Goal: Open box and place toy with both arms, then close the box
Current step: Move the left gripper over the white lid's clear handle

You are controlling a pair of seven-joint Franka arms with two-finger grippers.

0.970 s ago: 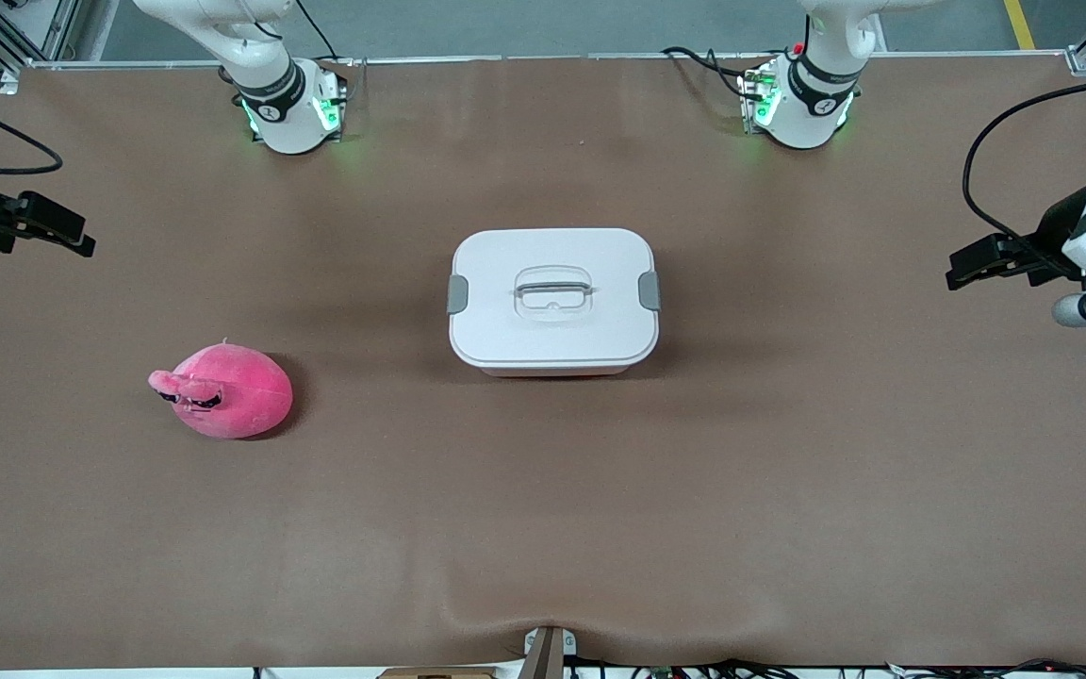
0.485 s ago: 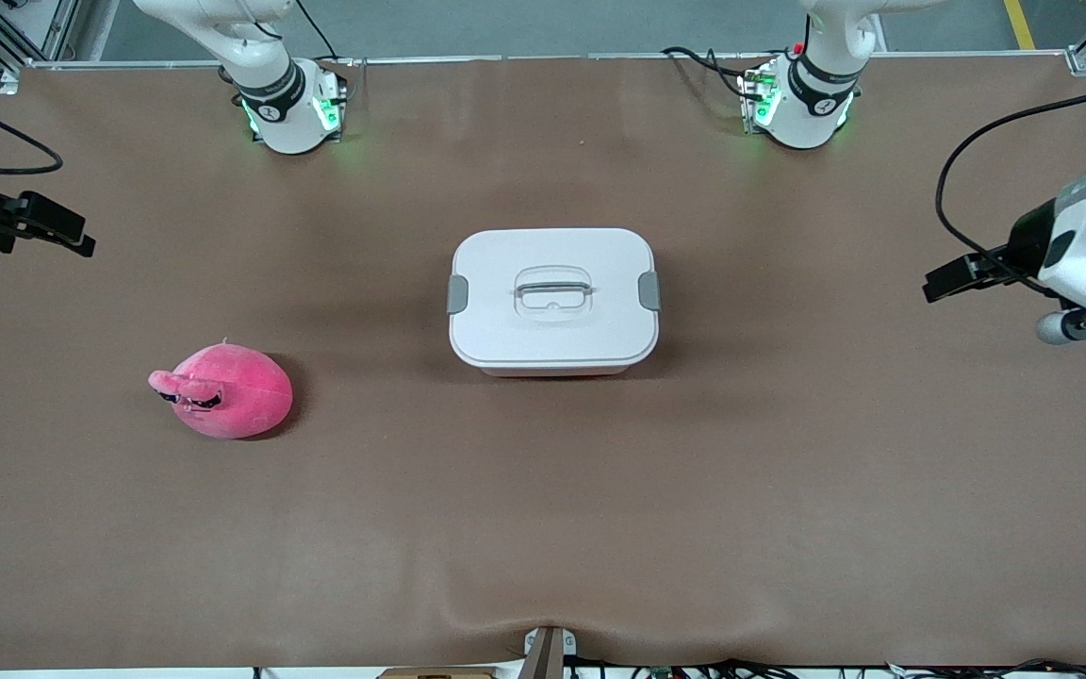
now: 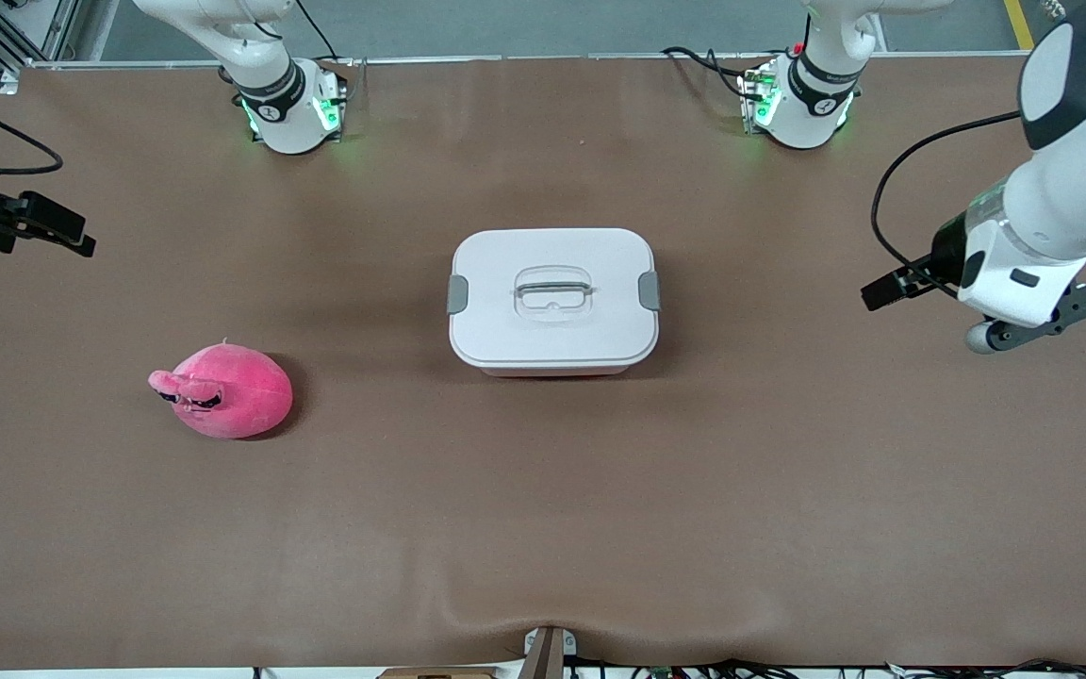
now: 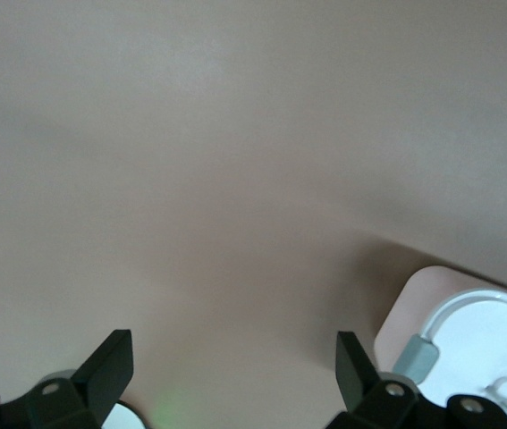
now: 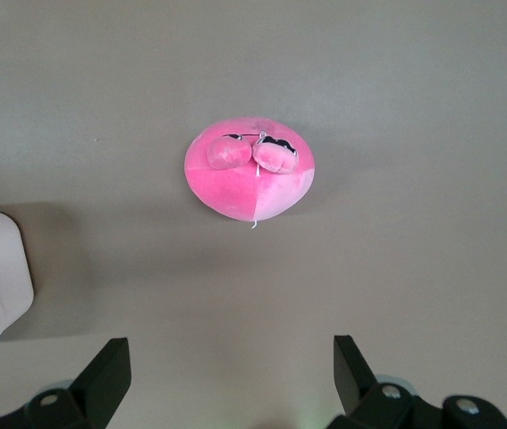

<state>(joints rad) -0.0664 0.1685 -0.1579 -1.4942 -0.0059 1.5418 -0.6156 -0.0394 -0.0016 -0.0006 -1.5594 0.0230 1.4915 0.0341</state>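
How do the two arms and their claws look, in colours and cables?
Both arms are white with black joint bands; green lights glow at their bases. The left claw and the right claw are black, with two fingers. A black cable loops along the left arm.

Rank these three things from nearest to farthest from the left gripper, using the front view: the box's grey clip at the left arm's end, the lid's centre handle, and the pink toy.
Measured from the left gripper, open over bare table:
1. Grey clip, on the box's end toward the left arm.
2. Centre handle, mid-lid.
3. Toy, toward the right arm's end of the table.
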